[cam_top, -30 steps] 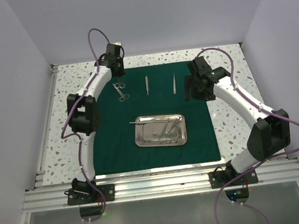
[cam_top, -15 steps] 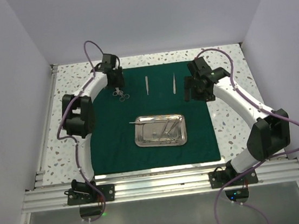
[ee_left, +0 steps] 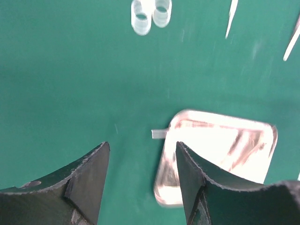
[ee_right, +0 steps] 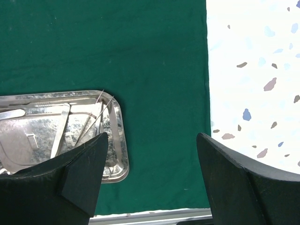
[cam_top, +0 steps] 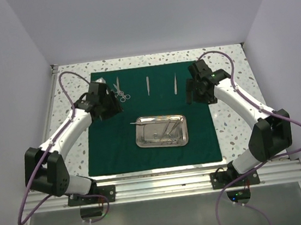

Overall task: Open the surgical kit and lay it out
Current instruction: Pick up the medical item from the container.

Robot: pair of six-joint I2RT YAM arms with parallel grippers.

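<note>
Left pincer (ee_left: 142, 147) is seen with its jaws well parted and nothing held. A second ago it was shut at the far edge of the drape (cam_top: 110, 145), just beyond the scissors (cam_top: 119, 90), and it has since been drawn back over the drape's left side. The ring-handled scissors are left lying on the dark green cloth, beside two tweezers (cam_top: 148, 85). Right pincer (ee_right: 152, 138) is held wide open, empty and unmoved. The drape is spread flat on the speckled bench (cam_top: 149, 59), with the shiny steel tray (cam_top: 137, 134) at its middle and slim instruments (cam_top: 166, 128) inside.

A speckled white tabletop (cam_top: 229, 138) sits between pale walls (cam_top: 144, 14), with a metal rail (cam_top: 165, 186) in front.
</note>
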